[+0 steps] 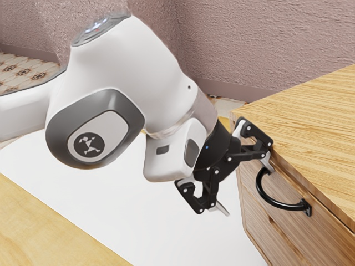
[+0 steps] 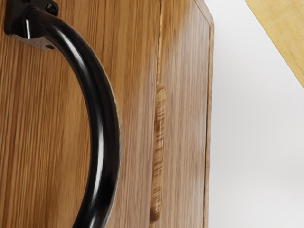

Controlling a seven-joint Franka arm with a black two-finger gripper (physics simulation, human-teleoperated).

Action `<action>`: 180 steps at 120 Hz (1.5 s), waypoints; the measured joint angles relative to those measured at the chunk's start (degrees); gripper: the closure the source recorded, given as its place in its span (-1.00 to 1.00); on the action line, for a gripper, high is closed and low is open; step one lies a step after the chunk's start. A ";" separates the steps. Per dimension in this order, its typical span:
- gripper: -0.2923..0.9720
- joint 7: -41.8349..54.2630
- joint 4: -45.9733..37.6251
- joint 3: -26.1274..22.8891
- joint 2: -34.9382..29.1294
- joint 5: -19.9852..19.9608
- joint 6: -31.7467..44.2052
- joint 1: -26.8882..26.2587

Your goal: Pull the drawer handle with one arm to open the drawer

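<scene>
The wooden drawer front (image 1: 265, 219) faces the exterior view's left, under the cabinet's thick top (image 1: 310, 124). A black curved handle (image 1: 275, 199) bows out from it. My gripper (image 1: 247, 188) stands open just in front of the drawer, fingers spread wide. Its upper fingertip (image 1: 268, 165) sits by the handle's upper end, and the lower fingertip (image 1: 223, 209) hangs away from the drawer. Neither finger clamps the handle. In the wrist view the handle (image 2: 102, 133) arcs close across the drawer front (image 2: 42, 142), bolted at one end by a black mount (image 2: 28, 23).
A white surface (image 1: 144, 221) stretches below the arm, with a wooden board (image 1: 39, 233) at the lower left. A rough pink wall (image 1: 266, 39) stands behind. The arm's bulky white link (image 1: 127, 94) sits close to the cabinet. A vertical seam (image 2: 159, 152) splits the cabinet face.
</scene>
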 joint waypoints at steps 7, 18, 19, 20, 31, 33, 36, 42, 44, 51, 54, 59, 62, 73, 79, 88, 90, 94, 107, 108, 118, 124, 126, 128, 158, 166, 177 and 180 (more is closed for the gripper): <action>-0.68 -0.46 -0.75 -0.34 -1.06 0.06 0.09 0.20; -0.54 -1.09 -1.71 -0.45 -2.45 0.37 0.25 0.30; -0.53 -1.14 -1.79 -0.43 -2.57 0.42 0.27 0.28; -0.51 -1.19 -1.87 -0.44 -2.67 0.41 0.27 0.31; -0.47 -1.72 -2.76 -0.46 -3.75 0.55 0.34 0.21; -0.47 -1.81 -2.95 -0.47 -3.94 0.60 0.35 0.21; -0.52 -1.94 -3.20 -0.46 -4.17 0.67 0.38 0.20; -0.54 -2.19 -3.52 -0.50 -4.47 0.71 0.40 0.28; -0.54 -2.26 -3.57 -0.54 -4.55 0.70 0.40 0.32; -0.52 -2.54 -3.67 -0.80 -4.73 0.60 0.41 0.47; -0.49 -2.67 -3.69 -1.04 -4.75 0.45 0.41 0.63; -0.48 -2.90 -3.72 -1.62 -4.71 0.13 0.43 1.00; -0.51 -3.04 -3.80 -1.87 -4.72 -0.01 0.45 1.12; -0.50 -3.53 -4.34 -2.47 -4.75 -0.26 0.47 1.03; -0.54 -3.79 -4.70 -2.58 -4.77 -0.20 0.45 0.98; -0.56 -4.17 -5.14 -2.69 -4.78 -0.14 0.40 0.93; -0.56 -4.26 -5.22 -2.71 -4.78 -0.14 0.40 0.93; -0.56 -4.42 -5.31 -2.73 -4.78 -0.14 0.39 0.88; -0.46 -4.95 -6.40 -5.27 -5.96 -0.11 0.33 3.21; -0.44 -4.99 -6.52 -5.58 -6.11 -0.10 0.33 3.53; -0.41 -5.35 -8.17 -8.23 -7.95 -0.10 0.29 6.45; -0.43 -5.55 -9.15 -9.21 -8.99 -0.09 0.25 7.63; -0.44 -5.62 -9.44 -9.41 -9.26 -0.09 0.24 7.82; -0.45 -5.69 -9.73 -9.74 -9.63 -0.10 0.22 8.14; -0.52 -6.67 -14.90 -15.35 -14.68 -0.34 0.15 14.37; -0.51 -6.96 -16.02 -16.53 -15.82 -0.41 0.15 15.52; -0.54 -7.31 -17.48 -17.56 -17.32 -0.31 0.12 16.69; -0.56 -7.41 -17.84 -17.73 -17.68 -0.26 0.11 16.86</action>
